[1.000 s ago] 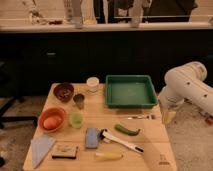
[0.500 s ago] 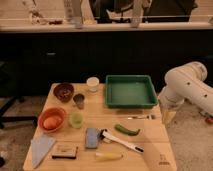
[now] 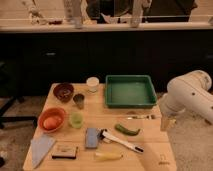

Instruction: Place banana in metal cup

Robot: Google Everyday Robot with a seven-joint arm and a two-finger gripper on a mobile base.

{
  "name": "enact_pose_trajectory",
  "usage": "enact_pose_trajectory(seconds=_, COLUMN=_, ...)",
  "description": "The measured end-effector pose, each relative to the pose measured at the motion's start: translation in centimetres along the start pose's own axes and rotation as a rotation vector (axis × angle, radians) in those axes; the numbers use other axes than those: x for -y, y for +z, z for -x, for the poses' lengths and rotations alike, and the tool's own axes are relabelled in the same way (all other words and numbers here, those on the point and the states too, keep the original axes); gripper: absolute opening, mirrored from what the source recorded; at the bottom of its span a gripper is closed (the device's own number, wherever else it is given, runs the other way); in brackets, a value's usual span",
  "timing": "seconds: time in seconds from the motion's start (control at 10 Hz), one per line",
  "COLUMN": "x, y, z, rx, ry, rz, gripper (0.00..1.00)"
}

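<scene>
The jaws, state unclear, hang right of the table (image 3: 152,141), well apart from the banana (image 3: 107,156).

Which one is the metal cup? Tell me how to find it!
On the wooden table, far from the tool at its right edge, look left of the green tray. The metal cup stands beside the brown bowl, behind the light-green cup. It alone is small, grey and dark inside.

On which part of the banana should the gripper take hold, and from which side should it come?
Grip the banana at its middle, from above, closing across its short width. It lies flat near the front edge of the table, long axis left to right, with the brush close behind. The gripper hangs beside the table's right edge.
</scene>
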Motion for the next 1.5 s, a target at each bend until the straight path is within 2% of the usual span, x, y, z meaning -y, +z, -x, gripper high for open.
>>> enact_pose_trajectory(seconds=0.3, x=-1.9, y=0.5, z=0.5, rx=0.016, ry=-0.003, rz=0.007, gripper=0.8)
enact_pose_trajectory(seconds=0.7, x=-4.2, y=1.2, z=3.8, rx=0.041, ry=-0.067, rz=0.023, gripper=0.8)
enact_pose_trajectory(seconds=0.9, x=-5.3, y=2.0, z=4.6, rx=0.064, ry=-0.074, rz=0.041, gripper=0.8)
enact_pose_trajectory(seconds=1.1, x=-6.4, y=3.5, z=5.1, rx=0.103, ry=-0.053, rz=0.066, gripper=0.8)
enact_pose_trajectory(seconds=1.3, x=-7.3, y=4.9, z=5.4, rx=0.141, ry=0.009, rz=0.085, gripper=0.8)
enact_pose_trajectory(seconds=1.4, x=-8.4, y=6.5, z=5.5, rx=0.164, ry=0.063, rz=0.098, gripper=0.8)
enact_pose_trajectory(seconds=1.5, x=-8.7, y=6.9, z=5.6, rx=0.168, ry=0.075, rz=0.1, gripper=0.8)
